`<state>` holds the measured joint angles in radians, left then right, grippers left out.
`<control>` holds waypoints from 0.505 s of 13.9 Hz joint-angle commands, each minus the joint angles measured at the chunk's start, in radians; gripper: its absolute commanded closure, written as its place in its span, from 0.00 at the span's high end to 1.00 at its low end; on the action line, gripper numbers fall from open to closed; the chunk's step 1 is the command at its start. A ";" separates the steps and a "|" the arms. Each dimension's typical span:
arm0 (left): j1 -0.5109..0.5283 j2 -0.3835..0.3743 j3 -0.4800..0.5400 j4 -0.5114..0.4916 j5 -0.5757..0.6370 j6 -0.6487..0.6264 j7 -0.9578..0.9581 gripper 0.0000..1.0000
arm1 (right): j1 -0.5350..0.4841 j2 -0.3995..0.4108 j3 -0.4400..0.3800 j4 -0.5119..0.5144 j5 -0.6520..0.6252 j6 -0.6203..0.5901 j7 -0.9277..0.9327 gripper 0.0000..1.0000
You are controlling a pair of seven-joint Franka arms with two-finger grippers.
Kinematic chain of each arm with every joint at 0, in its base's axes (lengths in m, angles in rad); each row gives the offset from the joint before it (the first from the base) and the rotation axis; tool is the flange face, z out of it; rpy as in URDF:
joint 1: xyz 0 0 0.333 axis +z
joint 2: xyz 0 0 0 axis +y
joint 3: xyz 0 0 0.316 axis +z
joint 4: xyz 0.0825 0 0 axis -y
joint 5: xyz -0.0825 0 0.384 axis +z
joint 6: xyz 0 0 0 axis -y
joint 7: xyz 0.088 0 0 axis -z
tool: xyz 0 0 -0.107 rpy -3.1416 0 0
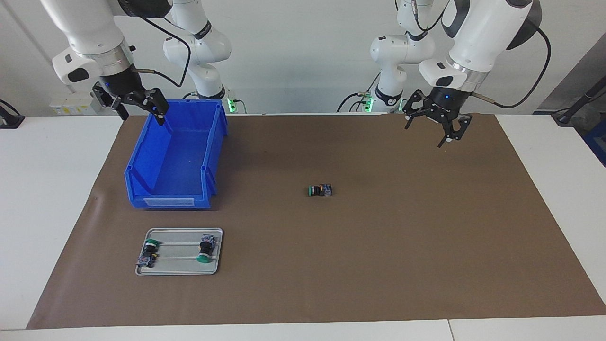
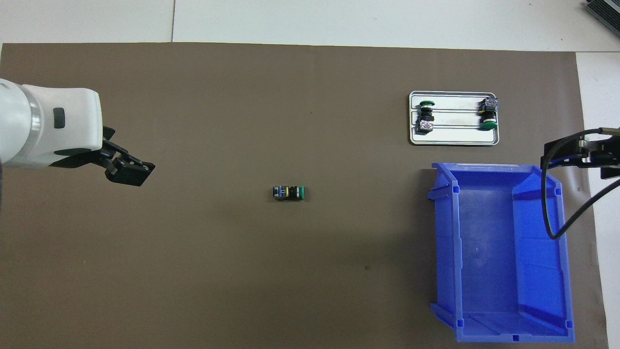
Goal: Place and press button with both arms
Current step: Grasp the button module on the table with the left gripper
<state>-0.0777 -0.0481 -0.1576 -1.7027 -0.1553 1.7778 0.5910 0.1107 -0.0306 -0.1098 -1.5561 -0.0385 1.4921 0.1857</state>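
On the brown mat (image 1: 378,265) mid-table, the button (image 1: 320,190) is seen lying on its side, untouched, well apart from both grippers. Green cap is pointed toward the right arm's end of the table, contact block toward the left arm's end.

Progress, as judged: nothing is done yet. Button is neither gripped, placed nor pressed; pick-up, placement and the press are all left.

Left gripper (image 1: 435,128) is held in the air over the mat at the left arm's end, fingers spread apart, nothing between them. Right gripper (image 1: 137,105) is raised near the tray-side end of the blue bin (image 1: 156,189), fingers apart, empty.

Metal tray (image 1: 182,272) is sat farther from the robots than the bin, with two other green-capped switches (image 1: 205,248) on it. Those are not the target.

View differences:
- Facing view: both grippers are shown clear of the table, with finger gap readable. Height is only judged from here.
- Overhead view: the button's (image 2: 288,193) yellow band and blue-grey block are shown plainly, and its line relative to the left gripper (image 2: 130,170) is read from here. Bin interior (image 2: 499,252) is seen with nothing visible in it. Right gripper (image 2: 579,154) is seen mostly at frame edge, with cable across the bin; finger state is not readable from this view.
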 commanded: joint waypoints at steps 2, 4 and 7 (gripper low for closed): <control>0.001 -0.004 -0.066 -0.072 -0.038 0.098 0.140 1.00 | -0.022 -0.018 0.025 -0.033 0.005 0.016 -0.051 1.00; 0.003 0.029 -0.128 -0.078 -0.039 0.142 0.154 1.00 | -0.022 -0.025 0.027 -0.039 0.005 0.008 -0.051 1.00; 0.050 0.109 -0.264 -0.092 -0.032 0.228 0.159 1.00 | -0.022 -0.026 0.027 -0.039 0.005 -0.006 -0.054 1.00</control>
<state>-0.0670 0.0174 -0.3508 -1.7783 -0.1824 1.9467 0.7175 0.1095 -0.0315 -0.0946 -1.5679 -0.0385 1.4903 0.1652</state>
